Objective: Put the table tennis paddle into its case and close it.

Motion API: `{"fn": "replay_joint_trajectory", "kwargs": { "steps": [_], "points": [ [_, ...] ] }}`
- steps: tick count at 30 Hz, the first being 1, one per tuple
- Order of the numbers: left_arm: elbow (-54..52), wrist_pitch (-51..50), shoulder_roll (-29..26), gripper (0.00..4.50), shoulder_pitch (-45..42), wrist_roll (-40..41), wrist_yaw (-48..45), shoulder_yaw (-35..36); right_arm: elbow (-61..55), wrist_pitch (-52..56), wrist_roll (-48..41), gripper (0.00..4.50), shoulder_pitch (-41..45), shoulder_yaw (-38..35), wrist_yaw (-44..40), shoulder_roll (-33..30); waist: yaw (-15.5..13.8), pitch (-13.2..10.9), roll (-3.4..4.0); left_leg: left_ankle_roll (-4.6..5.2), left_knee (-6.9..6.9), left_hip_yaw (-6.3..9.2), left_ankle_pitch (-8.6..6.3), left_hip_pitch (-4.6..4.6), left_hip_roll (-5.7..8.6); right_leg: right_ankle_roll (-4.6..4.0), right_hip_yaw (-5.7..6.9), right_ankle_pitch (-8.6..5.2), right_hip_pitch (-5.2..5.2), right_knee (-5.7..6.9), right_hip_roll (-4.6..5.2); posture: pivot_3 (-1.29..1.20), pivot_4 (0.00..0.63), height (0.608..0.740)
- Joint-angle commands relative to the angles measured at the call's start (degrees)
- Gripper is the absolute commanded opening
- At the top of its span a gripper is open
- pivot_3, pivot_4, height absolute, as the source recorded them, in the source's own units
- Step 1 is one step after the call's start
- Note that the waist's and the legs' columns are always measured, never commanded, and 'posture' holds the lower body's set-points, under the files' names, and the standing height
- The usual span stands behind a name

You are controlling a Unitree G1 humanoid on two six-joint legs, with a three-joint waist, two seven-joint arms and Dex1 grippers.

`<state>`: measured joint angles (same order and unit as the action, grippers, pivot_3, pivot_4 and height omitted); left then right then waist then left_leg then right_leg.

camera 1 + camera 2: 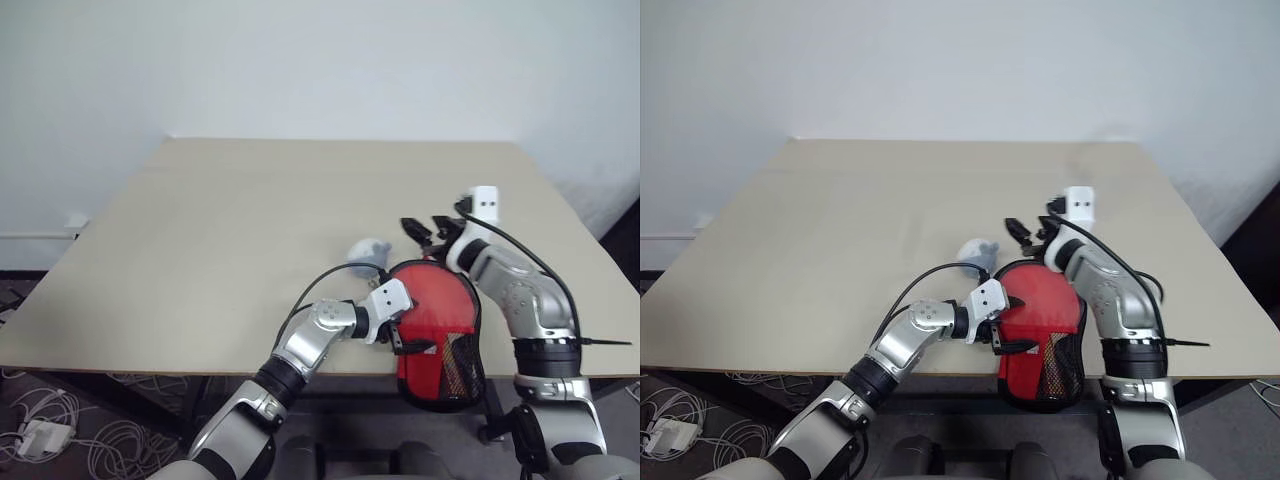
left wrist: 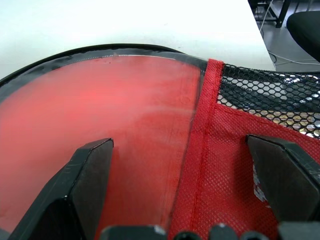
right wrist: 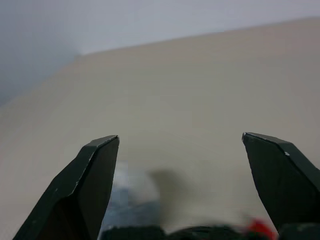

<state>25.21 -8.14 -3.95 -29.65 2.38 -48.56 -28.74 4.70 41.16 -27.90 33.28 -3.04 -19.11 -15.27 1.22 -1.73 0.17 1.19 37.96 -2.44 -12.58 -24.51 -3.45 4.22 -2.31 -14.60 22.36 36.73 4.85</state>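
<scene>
While the red case [image 1: 437,335] hangs partly over the near edge, the beige tabletop [image 1: 250,220] stands before a plain white wall.
Head views, room: cables lie on the floor [image 1: 60,430] under the tabletop's left side.
Head views, case: a black mesh pocket shows on its overhanging end; a whitish-grey lump [image 1: 368,253] rests just beyond it.
Head views, left claw [image 1: 398,336]: set on the case's left edge, fingers spread apart, clasping nothing.
Head views, right claw [image 1: 425,232]: raised just past the case's far end, fingers apart and empty.
Left wrist view, case: a clear plastic panel [image 2: 100,105] shows red beneath it, likely the table tennis paddle's face, though the paddle cannot be made out for certain; red fabric and black mesh [image 2: 270,95] adjoin the panel.
Left wrist view, fingers [image 2: 82,180]: wide apart over the case.
Right wrist view: spread fingers [image 3: 92,175] over bare tabletop, the lump blurred between them.
</scene>
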Motion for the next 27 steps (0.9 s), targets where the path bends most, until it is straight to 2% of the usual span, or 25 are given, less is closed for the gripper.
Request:
{"fn": "replay_joint_trajectory", "kwargs": {
  "steps": [1,10,16,19,27],
  "points": [
    [2.76,-1.4,0.02,4.5,0.47,-2.25,-0.34,-0.99,3.63,0.08,1.59,4.34,4.91,2.5,-3.13,0.6,0.0,0.0,0.0,0.0,0.0,0.01,0.0,0.0,0.0,0.0,0.01,0.0,-0.01,0.0,0.0,0.0,0.0,0.728],
    [2.86,-0.99,0.64,4.5,0.64,-3.12,-0.35,-0.44,21.47,4.34,4.37,4.34,11.59,4.05,-5.16,4.57,0.02,0.02,-0.01,-0.01,-0.01,0.01,0.0,0.0,0.0,0.01,0.03,0.01,-0.01,0.02,0.0,0.0,0.0,0.728],
    [2.64,-1.41,0.8,4.5,0.88,-3.29,-0.21,0.0,23.39,5.82,4.86,4.34,13.05,3.57,-6.94,5.02,0.02,0.02,0.0,-0.01,-0.01,0.01,0.0,0.0,0.0,0.01,0.02,0.01,0.0,0.04,0.0,0.0,0.0,0.728],
    [2.6,-1.58,0.94,4.5,0.95,-3.37,-0.18,0.05,22.67,5.1,5.52,3.81,13.02,3.53,-7.12,5.12,0.02,0.02,0.0,-0.01,-0.01,0.01,0.0,0.0,0.0,0.01,0.02,0.01,0.01,0.04,0.0,0.0,0.0,0.728],
    [2.57,-2.33,1.09,4.5,0.88,-3.45,-0.61,-0.16,21.45,0.66,5.81,1.04,12.89,0.09,-4.62,6.08,0.02,0.02,0.0,-0.01,-0.01,0.01,0.0,0.0,0.0,0.01,0.02,0.01,0.01,0.04,0.0,0.0,0.0,0.728]
  ]
}}
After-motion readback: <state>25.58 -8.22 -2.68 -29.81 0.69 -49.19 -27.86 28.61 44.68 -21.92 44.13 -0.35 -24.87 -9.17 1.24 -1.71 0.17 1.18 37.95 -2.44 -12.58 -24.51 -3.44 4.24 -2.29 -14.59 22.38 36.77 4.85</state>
